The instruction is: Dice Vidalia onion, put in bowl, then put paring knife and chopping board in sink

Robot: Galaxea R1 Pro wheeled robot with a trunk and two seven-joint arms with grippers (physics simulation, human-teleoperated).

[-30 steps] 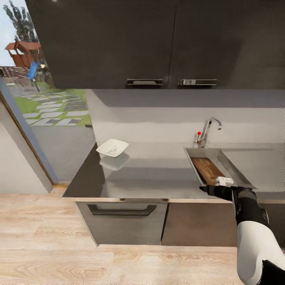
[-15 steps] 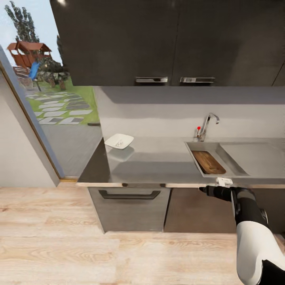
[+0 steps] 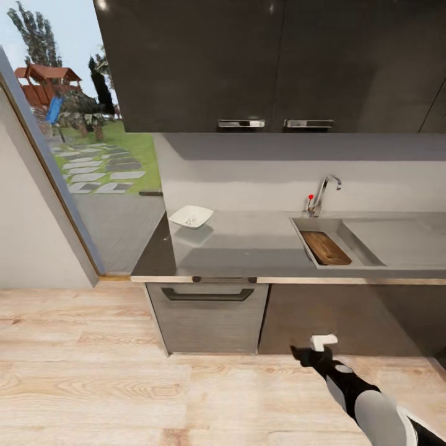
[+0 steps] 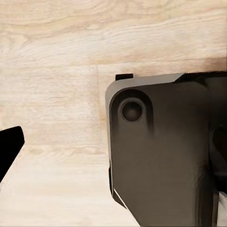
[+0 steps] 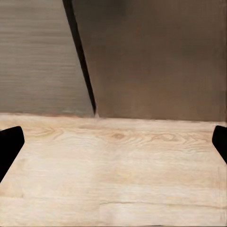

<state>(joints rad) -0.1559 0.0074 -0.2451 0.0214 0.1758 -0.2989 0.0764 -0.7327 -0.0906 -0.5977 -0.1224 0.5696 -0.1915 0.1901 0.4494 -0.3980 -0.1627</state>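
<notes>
**Board in the sink, my arm low over the floor**

From my head I see one long grey, glossy countertop over grey-brown cabinet fronts. One drawer front with a dark bar handle sits under its left end, and a plain door stands beside it. Two dark wall cabinets hang above, each with a chrome handle.

One brown wooden chopping board, rectangular with rounded corners, lies flat in the basin of the steel sink, against the basin's left wall. The curved chrome faucet with its red dot rises at the sink's back edge. One small white bowl with a squarish flared rim rests near the countertop's back left corner, well apart from the sink.

My right gripper hangs low in front of the cabinets, over the pale plank floor. In my right wrist view both dark fingertips sit far apart at the frame's sides, spread wide with nothing between them.

My left gripper shows one dark fingertip over the floor beside a dark rounded housing; I cannot tell how wide it stands.
</notes>
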